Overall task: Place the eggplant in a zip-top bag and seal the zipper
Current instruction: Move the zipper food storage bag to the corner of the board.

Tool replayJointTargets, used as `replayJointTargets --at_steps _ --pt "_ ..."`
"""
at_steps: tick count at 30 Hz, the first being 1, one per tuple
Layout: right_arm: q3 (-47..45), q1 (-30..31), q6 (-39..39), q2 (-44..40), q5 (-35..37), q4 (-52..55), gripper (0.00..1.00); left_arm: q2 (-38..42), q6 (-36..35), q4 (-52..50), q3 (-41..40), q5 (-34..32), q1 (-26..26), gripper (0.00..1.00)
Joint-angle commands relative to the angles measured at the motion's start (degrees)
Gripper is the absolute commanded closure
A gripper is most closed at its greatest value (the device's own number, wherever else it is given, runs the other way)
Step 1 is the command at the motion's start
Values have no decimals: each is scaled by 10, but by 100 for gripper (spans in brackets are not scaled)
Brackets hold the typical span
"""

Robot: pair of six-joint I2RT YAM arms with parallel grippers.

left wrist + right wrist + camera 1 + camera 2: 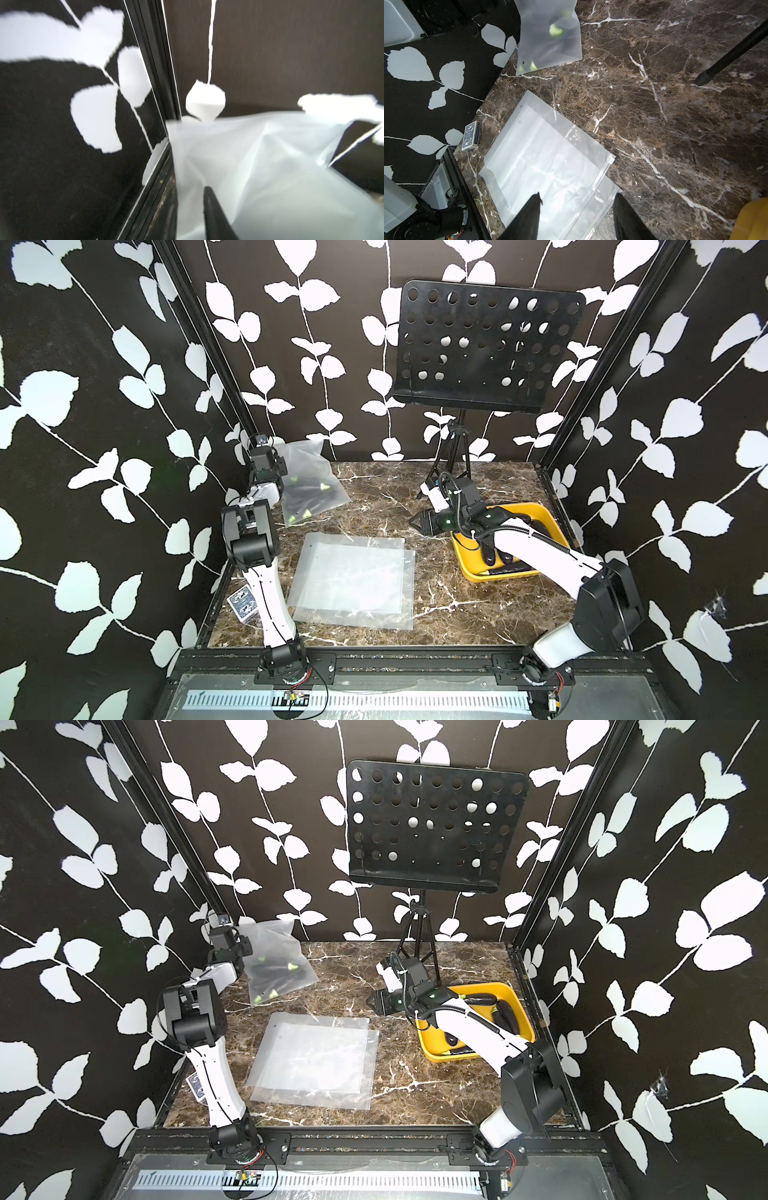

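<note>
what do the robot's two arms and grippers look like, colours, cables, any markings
Both the left arm and the right arm have white link shells and boxy black joint housings. A black ribbed cable with white ties runs along the right arm, and a small green light glows near its wrist. The right gripper has black tapering fingers. The left wrist view shows two black fingers.

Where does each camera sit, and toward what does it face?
Top views: high at the front, looking down and backward; left arm, right arm, filled bag, flat bags, yellow tray, music stand.
Left wrist: in the back corner, facing the filled bag and wallpaper; both fingers of the left pincer.
Right wrist: above the table, facing down over the flat bags; both fingers of the open right pincer.
Shared: right wrist and top views both show the flat bags, filled bag and card box.
</note>
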State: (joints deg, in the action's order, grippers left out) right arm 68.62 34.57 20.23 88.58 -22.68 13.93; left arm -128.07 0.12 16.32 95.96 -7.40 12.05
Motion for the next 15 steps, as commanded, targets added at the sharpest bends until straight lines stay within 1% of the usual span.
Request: replayJointTargets --at_steps 1,2,3,4,5,6,7,9,11,14,15 --pt "4 5 2 -6 18 -8 45 19 -8 -24 -1 -14 3 47" --pt "0 5 5 -7 24 -4 45 21 -19 -60 19 -6 3 41" --pt "-3 5 6 -9 30 0 45 24 -28 -89 37 1 3 39" --pt "-5 5 5 -11 35 4 45 32 -30 -101 43 0 3 38" --pt "-7 5 5 -13 41 10 45 46 -31 -105 40 1 2 34" --pt "-9 5 4 -15 45 14 45 63 -32 -109 35 -3 2 24" --pt "-9 5 1 -18 49 17 45 79 -34 -113 29 -11 1 2" --pt "-9 4 -6 -22 53 24 45 117 -45 -107 12 -18 -2 1" --pt "-8 4 -14 -24 58 29 45 153 -56 -105 -2 -7 -9 1" --pt "-3 4 -29 -24 89 46 45 208 -109 -117 -15 36 -47 1" --pt "-2 4 -34 -25 105 48 45 231 -127 -115 -29 75 -64 1"
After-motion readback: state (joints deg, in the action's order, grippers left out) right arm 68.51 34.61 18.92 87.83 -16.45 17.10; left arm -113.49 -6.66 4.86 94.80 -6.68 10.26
